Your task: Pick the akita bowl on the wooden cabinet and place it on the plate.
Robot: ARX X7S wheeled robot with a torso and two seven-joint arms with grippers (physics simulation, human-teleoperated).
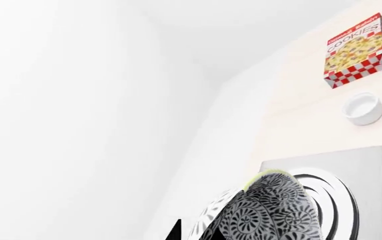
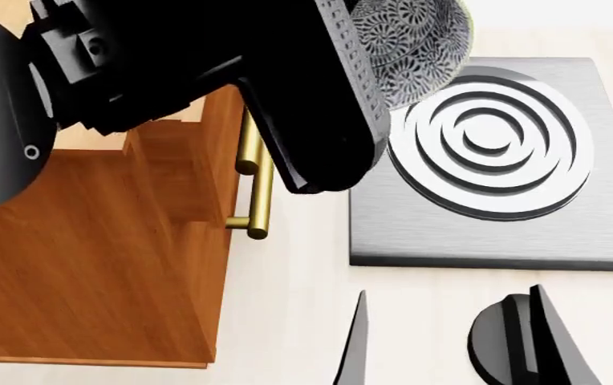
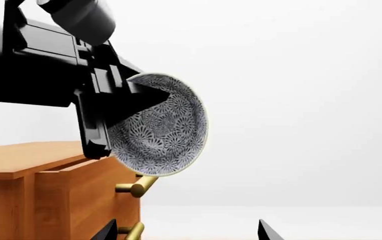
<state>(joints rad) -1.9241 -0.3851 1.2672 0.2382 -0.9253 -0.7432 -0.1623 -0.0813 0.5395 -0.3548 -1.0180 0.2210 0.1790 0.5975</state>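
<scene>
We saw the left gripper (image 3: 134, 100) clamped on the rim of the bowl (image 3: 164, 127), one finger reaching inside it, holding it in the air just past the cabinet (image 3: 51, 175) edge, above the brass handles (image 2: 255, 180). The bowl was tipped on its side, its mouth facing sideways toward the right wrist camera. The head and left wrist views placed it over the grey stove (image 2: 595, 216); only the left wrist view showed a cookie box (image 1: 356, 50) and a white cup (image 1: 364, 108). Of the right gripper (image 3: 187, 232) we saw just fingertips, set apart.
</scene>
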